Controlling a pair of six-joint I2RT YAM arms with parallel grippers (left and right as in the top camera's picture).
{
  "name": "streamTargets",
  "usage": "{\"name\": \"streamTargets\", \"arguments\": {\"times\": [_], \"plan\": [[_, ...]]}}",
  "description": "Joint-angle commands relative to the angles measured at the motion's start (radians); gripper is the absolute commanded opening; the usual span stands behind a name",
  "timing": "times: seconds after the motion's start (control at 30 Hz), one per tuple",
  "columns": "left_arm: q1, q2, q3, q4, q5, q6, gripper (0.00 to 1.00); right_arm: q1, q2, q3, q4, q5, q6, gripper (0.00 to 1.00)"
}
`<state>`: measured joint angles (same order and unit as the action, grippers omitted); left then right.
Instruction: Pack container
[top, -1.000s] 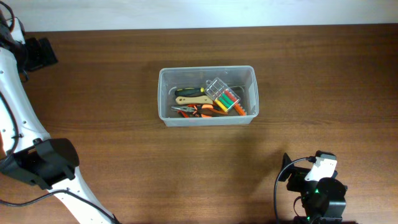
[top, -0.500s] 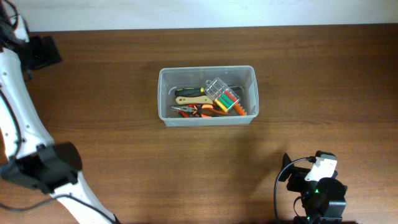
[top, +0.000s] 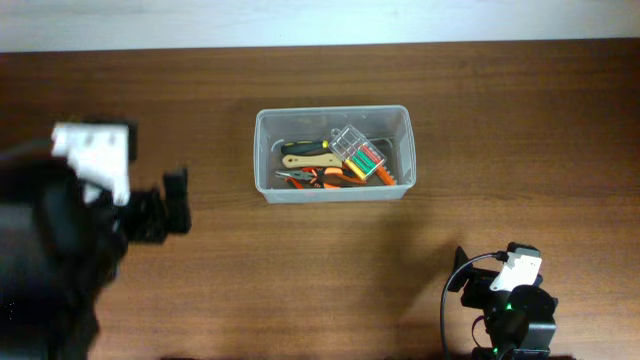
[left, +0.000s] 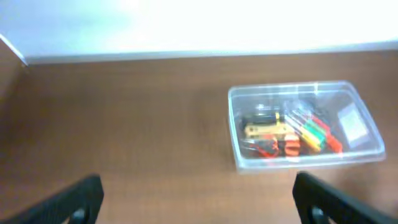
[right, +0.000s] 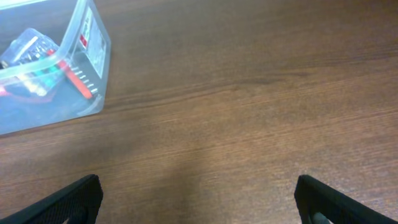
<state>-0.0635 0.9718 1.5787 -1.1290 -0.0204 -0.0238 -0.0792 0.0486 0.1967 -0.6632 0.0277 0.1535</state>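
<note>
The container (top: 262, 160), a translucent plastic bin, stands at the table's middle. It holds a dark-handled screwdriver (top: 305, 158), orange pliers (top: 318, 178) and a small clear case of coloured screwdrivers (top: 360, 153). My left gripper (top: 180, 203) is blurred, raised high left of the bin, open and empty. In the left wrist view (left: 199, 199) the container (left: 311, 160) lies far ahead to the right. My right gripper (top: 461, 270) is open and empty at the front right. In the right wrist view (right: 199, 202) the container's corner (right: 93, 50) shows at the top left.
The wooden table (top: 500, 120) runs to a white wall at the back. The left arm's blurred body (top: 50, 250) covers the front left of the overhead view. The right arm's base (top: 515, 315) sits at the front right edge.
My left arm has swung from the far back left corner in towards the table's left side, now large and blurred in the overhead view. The right arm and the container have not moved.
</note>
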Motion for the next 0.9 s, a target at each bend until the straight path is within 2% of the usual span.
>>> {"name": "streamTargets", "arguments": {"times": [0.0,0.1,0.2,0.37,0.63,0.87], "plan": [[0.038,-0.171,-0.283,0.193,-0.024,-0.003,0.99,-0.006,-0.011,-0.004,0.004,0.011,0.005,0.99],[0.043,-0.381,-0.591,0.469,-0.044,-0.003,0.99,-0.006,-0.011,-0.004,0.004,0.011,0.005,0.99],[0.043,-0.552,-0.848,0.639,-0.048,-0.003,0.99,-0.006,-0.011,-0.004,0.004,0.010,0.005,0.99],[0.042,-0.791,-1.183,0.718,-0.036,-0.007,0.99,-0.006,-0.011,-0.004,0.004,0.011,0.005,0.99],[0.042,-0.961,-1.404,0.725,-0.026,-0.007,0.99,-0.006,-0.011,-0.004,0.004,0.010,0.005,0.99],[0.042,-0.967,-1.460,0.735,-0.025,-0.007,0.99,-0.006,-0.011,-0.004,0.004,0.010,0.005,0.98]]}}
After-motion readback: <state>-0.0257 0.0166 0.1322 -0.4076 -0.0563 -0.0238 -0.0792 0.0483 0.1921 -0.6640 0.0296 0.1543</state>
